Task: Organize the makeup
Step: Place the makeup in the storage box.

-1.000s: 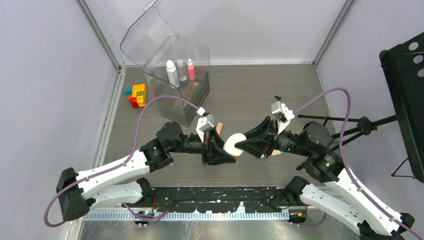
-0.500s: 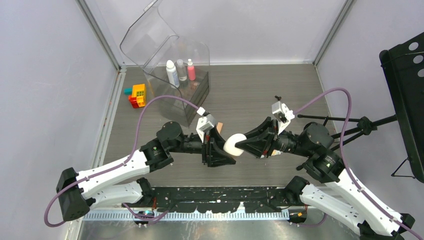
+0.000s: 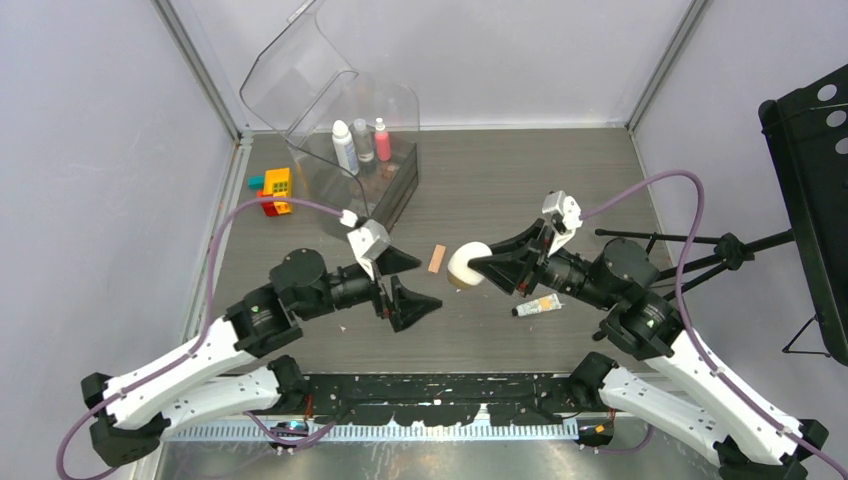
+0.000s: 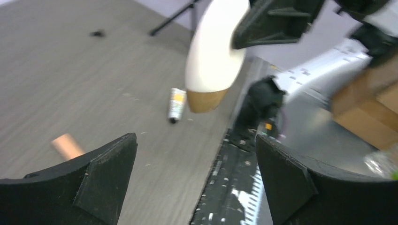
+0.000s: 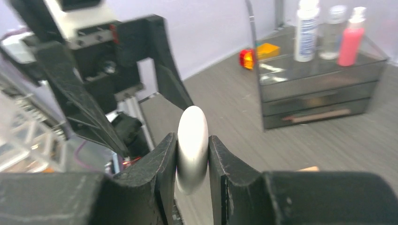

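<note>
A white oval compact (image 3: 467,264) hangs edge-up above the table, my right gripper (image 3: 480,266) shut on it; the right wrist view shows the compact (image 5: 191,140) pinched between both fingers. My left gripper (image 3: 428,284) stands open and empty a little to its left, apart from it. From the left wrist the compact (image 4: 213,51) is ahead and above the spread jaws, with a tan piece just under it. A cream tube (image 3: 537,305) lies under the right arm. A peach stick (image 3: 437,258) lies between the grippers. White (image 3: 343,147), clear (image 3: 363,140) and pink (image 3: 382,140) bottles stand on the case.
The large clear case with drawers (image 3: 385,190) stands at the back left, its lid raised. Colourful toy bricks (image 3: 272,190) lie left of it. A black tripod (image 3: 720,245) reaches in from the right. The table's near edge and metal rail (image 4: 244,187) lie under the left gripper.
My left gripper has opened, let go of the compact and drawn back to the left. The right gripper keeps the compact, at about the same height. The cream tube now shows.
</note>
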Robot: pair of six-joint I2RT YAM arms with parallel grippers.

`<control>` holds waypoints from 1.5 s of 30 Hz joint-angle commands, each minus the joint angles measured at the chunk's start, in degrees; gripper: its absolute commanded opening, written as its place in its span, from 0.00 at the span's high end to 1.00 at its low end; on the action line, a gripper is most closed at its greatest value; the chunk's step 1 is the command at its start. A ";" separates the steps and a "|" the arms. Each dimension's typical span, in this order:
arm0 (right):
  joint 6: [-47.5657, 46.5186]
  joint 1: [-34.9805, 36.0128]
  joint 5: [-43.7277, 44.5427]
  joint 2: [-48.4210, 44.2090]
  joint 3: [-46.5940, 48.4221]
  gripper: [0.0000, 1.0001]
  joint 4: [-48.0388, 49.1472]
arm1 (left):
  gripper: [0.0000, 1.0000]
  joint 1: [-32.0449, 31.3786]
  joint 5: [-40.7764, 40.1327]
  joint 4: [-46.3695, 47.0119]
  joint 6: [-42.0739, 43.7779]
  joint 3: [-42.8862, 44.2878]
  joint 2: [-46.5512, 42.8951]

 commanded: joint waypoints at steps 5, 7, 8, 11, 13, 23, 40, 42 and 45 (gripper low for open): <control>-12.92 0.10 16.11 15.49 5.76 1.00 11.21 | 0.00 0.63 -32.96 -29.67 5.31 12.00 -6.32; -14.42 0.05 15.42 21.07 7.30 1.00 15.93 | 0.00 0.64 -36.68 -32.15 5.11 13.41 -8.90; -15.22 0.06 15.00 23.98 8.11 1.00 17.96 | 0.00 0.63 -38.46 -33.07 5.04 13.99 -10.14; -17.64 -0.10 13.05 32.40 12.78 1.00 21.13 | 0.00 0.63 -42.70 -36.29 5.70 15.38 -13.36; -18.85 -0.55 11.85 37.78 17.08 1.00 21.98 | 0.00 0.66 -43.33 -38.11 6.41 15.79 -15.15; -18.25 -5.03 5.00 60.50 37.45 1.00 22.01 | 0.00 0.63 -47.90 -43.21 7.10 14.94 -19.12; -21.61 -7.30 -2.25 81.59 56.95 1.00 22.22 | 0.00 0.63 -47.39 -43.69 8.83 11.10 -20.42; -22.37 -7.41 -2.52 82.97 58.06 1.00 22.35 | 0.00 0.64 -47.35 -43.99 8.83 10.82 -20.69; -23.75 -7.57 -3.44 85.42 60.32 1.00 22.03 | 0.00 0.64 -47.52 -44.17 8.67 10.54 -21.31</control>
